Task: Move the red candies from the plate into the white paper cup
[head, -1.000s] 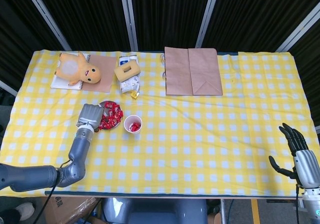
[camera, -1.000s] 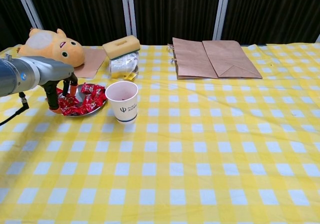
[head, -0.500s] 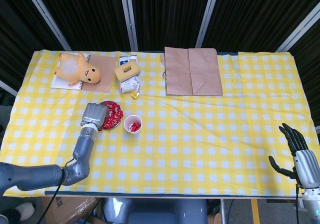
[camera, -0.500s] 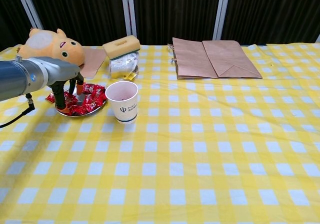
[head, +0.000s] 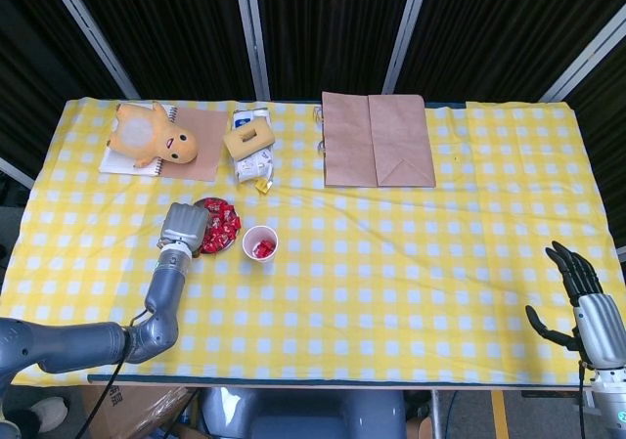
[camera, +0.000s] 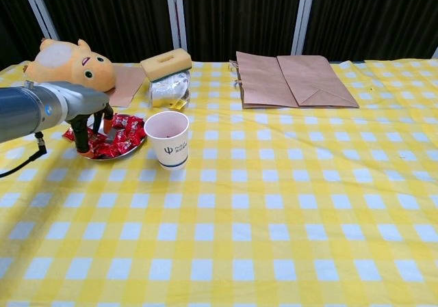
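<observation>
My left hand (head: 183,226) is reached forward over the table, palm down, with its dark fingers (camera: 83,136) pointing down; I can't tell whether they pinch anything. My right hand (head: 577,292) is raised at the near right edge, fingers spread, holding nothing.

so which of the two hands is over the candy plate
The left hand, its fingers reaching down into the red candies on the plate. The right hand is raised at the table's near right edge.

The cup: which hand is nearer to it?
Left. The left hand is over the plate just beside the cup; the right hand is at the table's near right edge.
</observation>
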`<action>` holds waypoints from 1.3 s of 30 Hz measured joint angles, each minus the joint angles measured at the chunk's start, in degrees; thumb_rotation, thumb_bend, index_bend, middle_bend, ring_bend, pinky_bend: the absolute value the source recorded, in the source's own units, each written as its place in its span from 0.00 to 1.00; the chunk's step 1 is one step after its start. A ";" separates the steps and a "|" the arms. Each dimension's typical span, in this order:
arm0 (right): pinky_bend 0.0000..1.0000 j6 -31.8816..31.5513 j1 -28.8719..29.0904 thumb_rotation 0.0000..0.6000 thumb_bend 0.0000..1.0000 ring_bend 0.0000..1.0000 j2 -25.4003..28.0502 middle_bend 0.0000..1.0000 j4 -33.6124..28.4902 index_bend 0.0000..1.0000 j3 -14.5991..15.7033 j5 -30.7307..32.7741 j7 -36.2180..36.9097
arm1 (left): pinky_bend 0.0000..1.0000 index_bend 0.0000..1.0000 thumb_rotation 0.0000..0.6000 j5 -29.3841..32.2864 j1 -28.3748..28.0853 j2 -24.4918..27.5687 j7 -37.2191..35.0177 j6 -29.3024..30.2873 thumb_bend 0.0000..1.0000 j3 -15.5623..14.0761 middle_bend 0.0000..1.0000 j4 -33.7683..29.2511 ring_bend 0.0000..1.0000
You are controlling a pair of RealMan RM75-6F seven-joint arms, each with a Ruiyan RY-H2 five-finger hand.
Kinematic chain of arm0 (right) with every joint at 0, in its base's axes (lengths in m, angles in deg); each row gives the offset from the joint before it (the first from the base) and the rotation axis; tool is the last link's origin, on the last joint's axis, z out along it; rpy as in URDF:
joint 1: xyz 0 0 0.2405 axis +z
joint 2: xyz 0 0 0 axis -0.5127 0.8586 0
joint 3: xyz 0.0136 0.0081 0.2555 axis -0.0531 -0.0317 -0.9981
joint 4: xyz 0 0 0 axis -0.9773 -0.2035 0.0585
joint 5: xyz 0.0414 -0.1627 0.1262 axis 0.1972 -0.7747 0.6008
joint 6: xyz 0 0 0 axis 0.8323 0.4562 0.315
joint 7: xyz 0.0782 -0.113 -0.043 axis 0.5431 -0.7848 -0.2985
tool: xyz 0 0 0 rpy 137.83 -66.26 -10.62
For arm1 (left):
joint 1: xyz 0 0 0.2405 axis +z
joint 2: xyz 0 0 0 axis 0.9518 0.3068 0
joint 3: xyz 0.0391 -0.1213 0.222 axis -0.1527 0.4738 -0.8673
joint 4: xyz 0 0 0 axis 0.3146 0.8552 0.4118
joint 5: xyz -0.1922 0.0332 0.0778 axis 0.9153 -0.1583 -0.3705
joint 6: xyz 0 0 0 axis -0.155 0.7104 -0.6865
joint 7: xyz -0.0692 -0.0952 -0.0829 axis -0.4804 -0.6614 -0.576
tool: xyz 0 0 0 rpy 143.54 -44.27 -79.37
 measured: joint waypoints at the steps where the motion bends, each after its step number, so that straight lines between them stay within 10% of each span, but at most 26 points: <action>1: 0.00 -0.01 0.00 1.00 0.42 0.00 0.00 0.00 -0.01 0.00 0.01 -0.01 -0.01 | 0.98 0.34 1.00 0.14 -0.02 -0.04 0.12 0.00 0.23 0.04 0.33 0.08 0.96; 39: 0.00 -0.53 -0.18 1.00 0.42 0.00 -0.14 0.00 0.23 0.00 -0.07 -0.09 0.41 | 0.98 0.40 1.00 -2.51 -0.29 -3.34 0.63 -0.20 0.25 1.60 0.40 2.81 0.96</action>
